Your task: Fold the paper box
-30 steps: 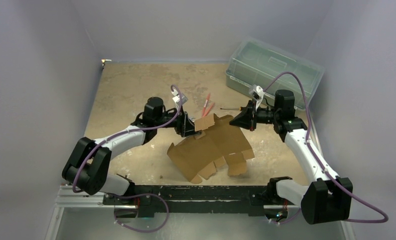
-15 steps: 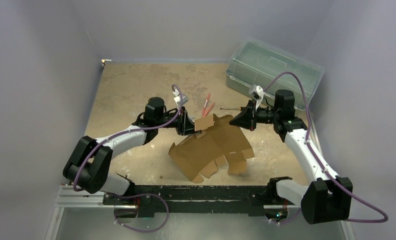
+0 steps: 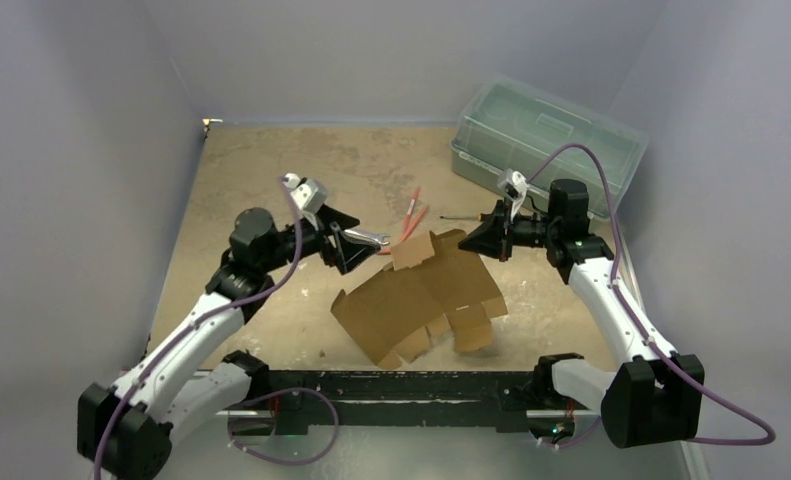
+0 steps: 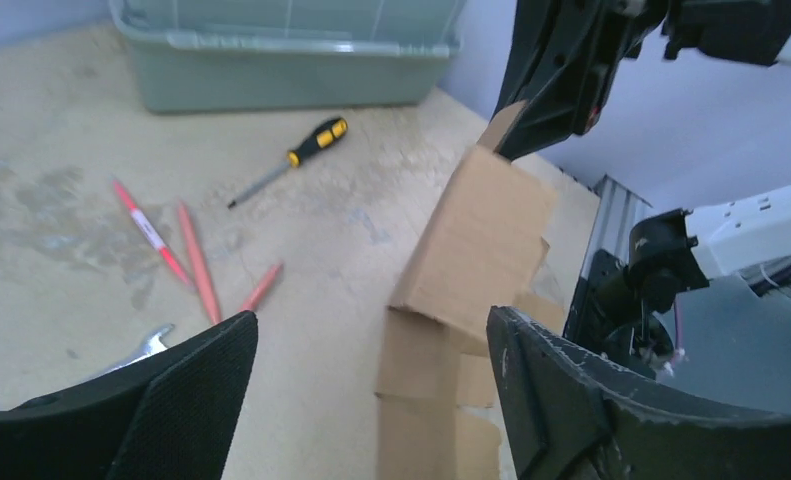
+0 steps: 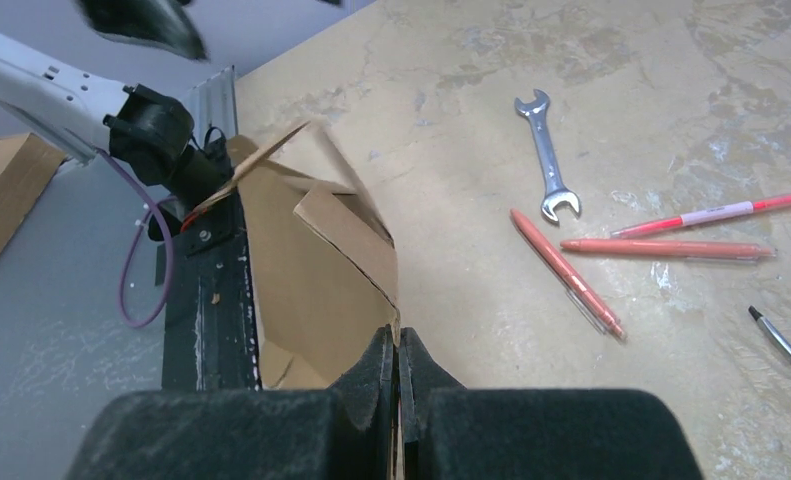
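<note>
**Right claw pinches the sheet's far edge; left claw gapes beside it**

The paper box (image 3: 421, 300) is a partly creased brown sheet lying mid-bench (image 3: 261, 180), nearer the front than the back. Its near flaps reach close to the black rail (image 3: 391, 385) along the front edge. Its far edge is lifted off the surface.

The right claw (image 3: 474, 238) is closed tight on the raised far-right edge. In the right wrist view both fingers (image 5: 371, 370) press together with the cardboard rim sandwiched between them, and the sheet falls away toward the rail.

The left claw (image 3: 359, 243) hangs above the bench just left of the sheet's upright far flap, apart from it. Its jaws are spread wide and hold nothing. From its wrist camera the flap stands ahead of the gap.

Loose items crowd the strip behind the box. A wrench (image 3: 369, 238) lies at the left claw's tip, red pens (image 3: 414, 210) lie just beyond it, and a screwdriver (image 3: 458, 215) lies near the right claw. A green lidded bin (image 3: 546, 135) fills the far right corner.

The widest bare surface is on the left and far left, running out to the left wall (image 3: 121, 200). Right of the box a narrower bare strip runs beneath the right arm.
</note>
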Action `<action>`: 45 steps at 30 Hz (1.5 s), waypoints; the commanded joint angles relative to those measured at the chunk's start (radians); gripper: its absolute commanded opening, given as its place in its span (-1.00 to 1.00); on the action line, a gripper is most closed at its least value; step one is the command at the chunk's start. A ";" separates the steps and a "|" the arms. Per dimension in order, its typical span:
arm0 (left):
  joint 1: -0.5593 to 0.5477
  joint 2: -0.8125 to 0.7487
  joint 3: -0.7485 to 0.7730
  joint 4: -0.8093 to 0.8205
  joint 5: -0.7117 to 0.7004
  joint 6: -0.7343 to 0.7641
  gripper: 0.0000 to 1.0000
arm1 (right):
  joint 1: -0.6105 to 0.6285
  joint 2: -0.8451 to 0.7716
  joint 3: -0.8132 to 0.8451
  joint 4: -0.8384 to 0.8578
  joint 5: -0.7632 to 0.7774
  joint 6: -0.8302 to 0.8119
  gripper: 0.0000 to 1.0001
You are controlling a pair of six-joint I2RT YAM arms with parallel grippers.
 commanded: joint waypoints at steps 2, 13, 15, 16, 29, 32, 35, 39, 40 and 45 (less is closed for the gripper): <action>0.002 -0.165 -0.050 0.027 -0.123 0.000 0.72 | 0.002 0.001 0.007 0.005 -0.005 -0.025 -1.00; -0.289 -0.185 -0.046 0.059 -0.373 0.215 0.85 | 0.002 0.006 0.005 -0.001 -0.012 -0.032 -1.00; -0.355 -0.170 -0.019 0.033 -0.462 0.292 0.86 | 0.002 0.011 0.005 -0.001 -0.016 -0.032 -1.00; -0.376 -0.161 -0.011 0.027 -0.483 0.332 0.90 | 0.003 0.012 0.006 -0.002 -0.016 -0.032 -1.00; -0.973 -0.035 -0.100 0.343 -1.362 0.860 0.98 | 0.003 0.024 0.010 -0.006 -0.002 -0.032 -1.00; -1.000 0.050 -0.094 0.411 -1.475 0.932 0.98 | 0.002 0.026 0.011 -0.007 -0.001 -0.031 -1.00; -1.001 0.120 -0.094 0.483 -1.538 0.954 0.98 | 0.002 0.026 0.012 -0.008 0.001 -0.033 -1.00; -0.999 0.189 -0.095 0.577 -1.568 0.992 0.98 | 0.003 0.024 0.011 -0.009 0.000 -0.032 -1.00; -0.998 0.209 -0.090 0.594 -1.577 0.999 0.98 | 0.002 0.024 0.012 -0.008 -0.001 -0.032 -1.00; -0.976 0.284 -0.052 0.627 -1.597 1.009 0.85 | 0.003 0.023 0.012 -0.008 0.001 -0.031 -1.00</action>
